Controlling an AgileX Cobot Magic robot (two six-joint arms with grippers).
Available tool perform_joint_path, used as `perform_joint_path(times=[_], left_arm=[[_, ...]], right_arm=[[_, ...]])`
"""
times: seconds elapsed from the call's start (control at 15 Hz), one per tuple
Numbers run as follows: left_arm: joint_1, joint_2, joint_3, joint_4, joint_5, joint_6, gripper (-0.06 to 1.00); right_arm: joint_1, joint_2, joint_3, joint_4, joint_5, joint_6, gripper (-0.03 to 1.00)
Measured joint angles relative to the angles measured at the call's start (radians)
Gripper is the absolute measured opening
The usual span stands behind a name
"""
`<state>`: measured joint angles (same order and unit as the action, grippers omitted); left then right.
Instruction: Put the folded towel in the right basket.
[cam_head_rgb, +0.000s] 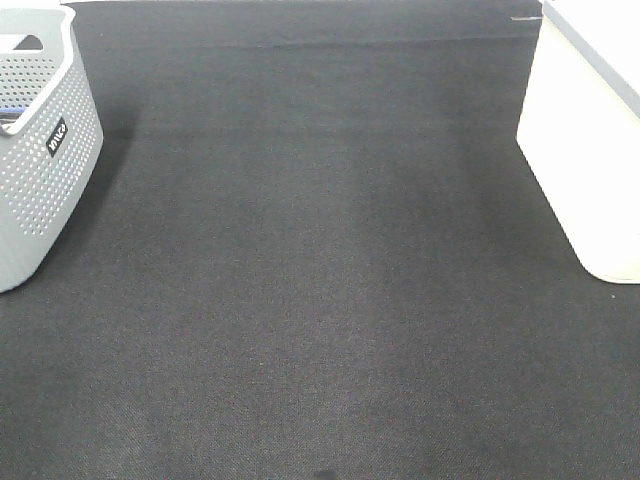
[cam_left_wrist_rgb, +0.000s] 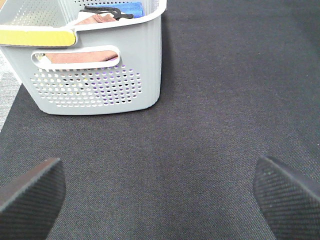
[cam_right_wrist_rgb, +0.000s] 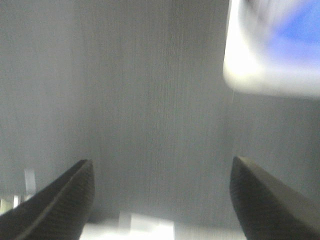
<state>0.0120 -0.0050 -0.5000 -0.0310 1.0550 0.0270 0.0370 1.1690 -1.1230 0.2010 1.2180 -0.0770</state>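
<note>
The right basket (cam_head_rgb: 585, 130) is a white container at the right edge of the high view; the blurred right wrist view shows its white rim (cam_right_wrist_rgb: 260, 75) with something blue inside (cam_right_wrist_rgb: 300, 27). No towel lies on the mat. The grey perforated left basket (cam_head_rgb: 40, 140) holds folded brownish cloth (cam_left_wrist_rgb: 80, 56) and a blue item (cam_left_wrist_rgb: 131, 8), seen in the left wrist view. My left gripper (cam_left_wrist_rgb: 160, 195) is open and empty above the mat, short of that basket (cam_left_wrist_rgb: 100, 75). My right gripper (cam_right_wrist_rgb: 160, 195) is open and empty. Neither arm shows in the high view.
A dark grey mat (cam_head_rgb: 320, 280) covers the table between the two baskets. A yellow strip (cam_left_wrist_rgb: 35, 36) lies along the grey basket's rim. A black object (cam_left_wrist_rgb: 105, 11) rests on the things in that basket.
</note>
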Motion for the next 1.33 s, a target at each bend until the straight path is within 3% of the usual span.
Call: perform_joint_path(times=[0.07, 0.13, 0.33, 0.53, 1.0, 1.33], left_arm=[[0.0, 0.0, 0.0, 0.0, 0.0, 0.0, 0.97], [0.0, 0.0, 0.0, 0.0, 0.0, 0.0, 0.97], [0.0, 0.0, 0.0, 0.0, 0.0, 0.0, 0.97], [0.0, 0.0, 0.0, 0.0, 0.0, 0.0, 0.97], [0.0, 0.0, 0.0, 0.0, 0.0, 0.0, 0.97], [0.0, 0.0, 0.0, 0.0, 0.0, 0.0, 0.97]], right_arm=[[0.0, -0.07, 0.098, 0.0, 0.0, 0.0, 0.71], [0.0, -0.07, 0.098, 0.0, 0.0, 0.0, 0.71], [0.0, -0.348, 0.381, -0.023, 0.0, 0.0, 0.71], [0.0, -0.61, 0.527, -0.087, -0.005, 0.0, 0.71], [0.0, -1.097, 0.613, -0.13, -0.132, -0.037, 0.71], [0.0, -1.142, 0.618, -0.13, -0.147, -0.048, 0.71]])
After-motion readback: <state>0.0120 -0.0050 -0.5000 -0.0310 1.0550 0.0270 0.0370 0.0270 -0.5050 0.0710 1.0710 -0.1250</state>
